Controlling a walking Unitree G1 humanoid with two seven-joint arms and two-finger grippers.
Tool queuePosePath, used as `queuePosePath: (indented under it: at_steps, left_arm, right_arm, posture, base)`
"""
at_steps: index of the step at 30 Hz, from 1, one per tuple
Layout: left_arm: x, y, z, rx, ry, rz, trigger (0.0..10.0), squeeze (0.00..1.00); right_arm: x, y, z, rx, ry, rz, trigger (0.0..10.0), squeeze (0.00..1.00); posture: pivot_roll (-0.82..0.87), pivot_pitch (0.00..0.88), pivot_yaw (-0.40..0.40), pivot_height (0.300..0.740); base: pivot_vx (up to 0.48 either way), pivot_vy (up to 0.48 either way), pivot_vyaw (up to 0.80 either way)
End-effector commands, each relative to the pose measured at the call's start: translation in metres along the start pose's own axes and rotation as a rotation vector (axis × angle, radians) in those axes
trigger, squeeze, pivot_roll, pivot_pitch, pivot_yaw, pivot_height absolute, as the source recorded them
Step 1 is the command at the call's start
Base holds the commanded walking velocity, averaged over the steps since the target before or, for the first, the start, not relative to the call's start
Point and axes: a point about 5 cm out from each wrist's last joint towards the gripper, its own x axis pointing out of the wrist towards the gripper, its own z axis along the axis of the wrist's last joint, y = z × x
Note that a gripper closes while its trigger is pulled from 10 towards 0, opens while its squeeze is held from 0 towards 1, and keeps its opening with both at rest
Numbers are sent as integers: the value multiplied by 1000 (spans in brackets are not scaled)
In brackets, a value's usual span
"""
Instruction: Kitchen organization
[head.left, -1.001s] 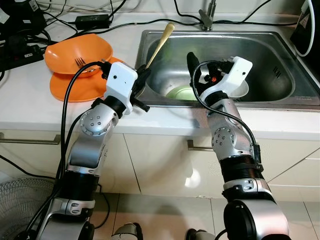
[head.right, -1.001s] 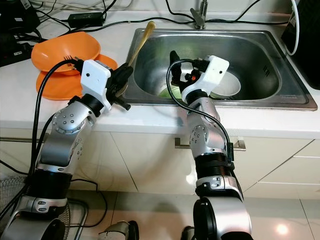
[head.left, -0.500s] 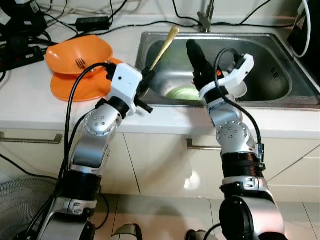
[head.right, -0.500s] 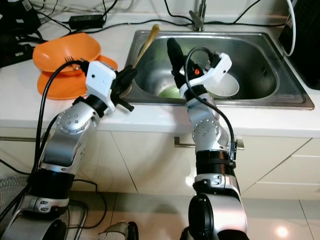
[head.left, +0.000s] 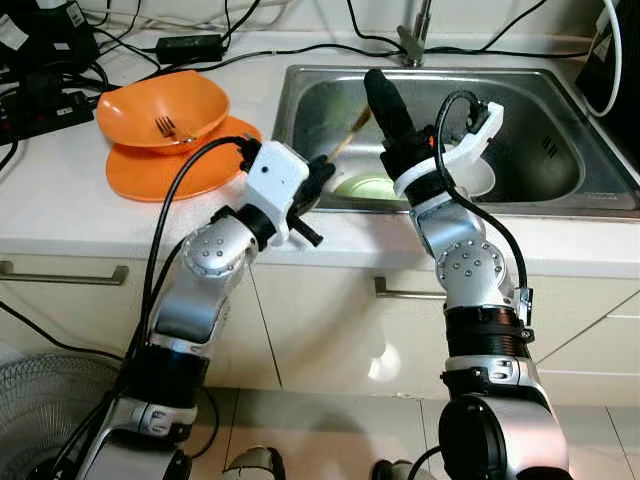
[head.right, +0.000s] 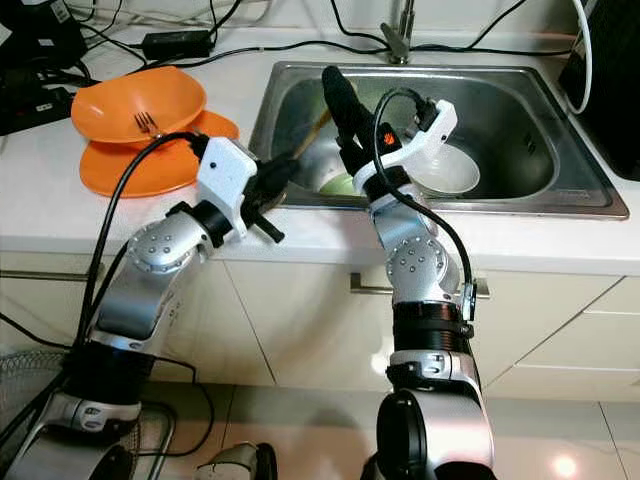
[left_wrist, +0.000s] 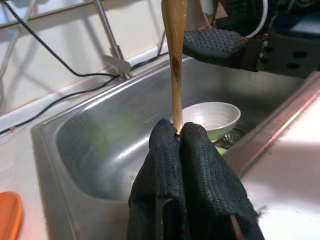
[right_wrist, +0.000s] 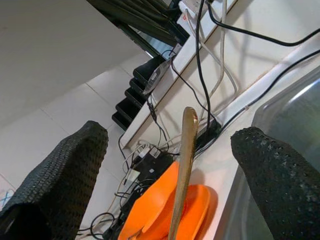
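Note:
My left gripper (head.left: 316, 184) is shut on the lower end of a long wooden utensil (head.left: 348, 137) at the front left rim of the steel sink (head.left: 530, 115). The utensil slants up over the basin, and its top end reaches close to my right gripper (head.left: 386, 104). That gripper is raised above the sink and open, fingers (right_wrist: 70, 170) wide apart, with the utensil (right_wrist: 183, 165) seen in the gap between them. A pale green dish (head.left: 366, 186) and a white bowl (left_wrist: 210, 113) lie in the sink. In the left wrist view the pads (left_wrist: 195, 150) pinch the stick (left_wrist: 175, 55).
An orange bowl (head.left: 165, 100) holding a fork (head.left: 166, 126) sits on an orange plate (head.left: 185, 172) on the white counter left of the sink. Cables and a power strip (head.left: 40, 95) run along the back. The faucet (head.left: 412, 40) stands behind the basin, and a black appliance (head.left: 615, 70) stands at the far right.
My left gripper has carried the wooden utensil rightward along the sink's front rim. The right gripper has lifted and turned its fingers up, coming beside the utensil's top end.

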Motion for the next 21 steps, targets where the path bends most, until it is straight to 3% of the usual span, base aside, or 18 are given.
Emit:
queuePosePath:
  at_steps: [1, 6, 7, 8, 21]
  left_arm:
    - [-3, -4, 1, 2, 2, -26, 10000, 0]
    - [-4, -3, 0, -1, 11, -35, 10000, 0]
    - [-4, -4, 0, -1, 13, -39, 10000, 0]
    - [-4, -4, 0, -2, 16, -44, 10000, 0]
    - [-5, -6, 0, -8, 26, -63, 10000, 0]
  right_arm:
    - [-1, 1, -5, 17, 14, 3, 10000, 0]
    - [0, 2, -6, 19, 16, 2, 10000, 0]
    - [0, 2, -6, 18, 15, 2, 6549, 0]
    - [0, 2, -6, 20, 14, 4, 0, 0]
    - [0, 2, -6, 25, 11, 12, 0, 0]
  posture:
    - [25, 74, 22, 732]
    - [28, 76, 20, 732]
    - [28, 75, 20, 732]
    - [27, 76, 20, 732]
    - [28, 79, 20, 732]
  base:
    - [0, 0, 0]
    - [0, 0, 0]
    - [0, 0, 0]
    - [0, 0, 0]
    - [0, 0, 0]
